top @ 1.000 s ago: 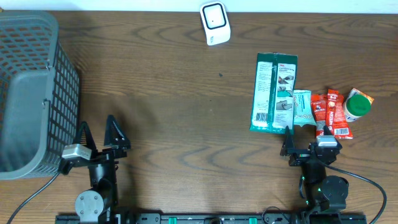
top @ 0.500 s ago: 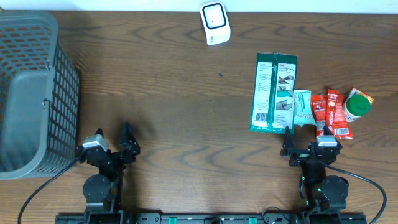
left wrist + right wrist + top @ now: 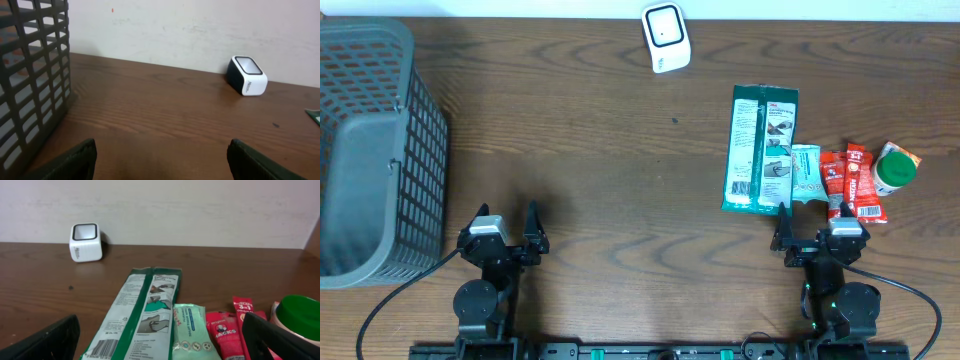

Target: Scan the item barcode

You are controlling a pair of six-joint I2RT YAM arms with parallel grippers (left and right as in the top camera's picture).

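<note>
A white barcode scanner (image 3: 665, 37) stands at the table's far edge, also visible in the left wrist view (image 3: 247, 76) and the right wrist view (image 3: 86, 242). The items lie at the right: a long green-and-white packet (image 3: 760, 147) (image 3: 145, 305) with a barcode (image 3: 102, 347) at its near end, a pale green wipes pack (image 3: 805, 172) (image 3: 192, 332), red sachets (image 3: 850, 180) (image 3: 225, 332) and a green-lidded cup (image 3: 895, 168) (image 3: 300, 312). My right gripper (image 3: 820, 228) (image 3: 160, 330) is open just short of the packs. My left gripper (image 3: 506, 228) (image 3: 162, 155) is open over bare wood, holding nothing.
A tall grey mesh basket (image 3: 370, 140) (image 3: 35, 75) fills the left side of the table, close to my left gripper. A pale wall rises behind the table's far edge.
My left arm has swung to the right, away from the basket, and its gripper now points straight toward the far edge. The right arm and the items have not moved.
</note>
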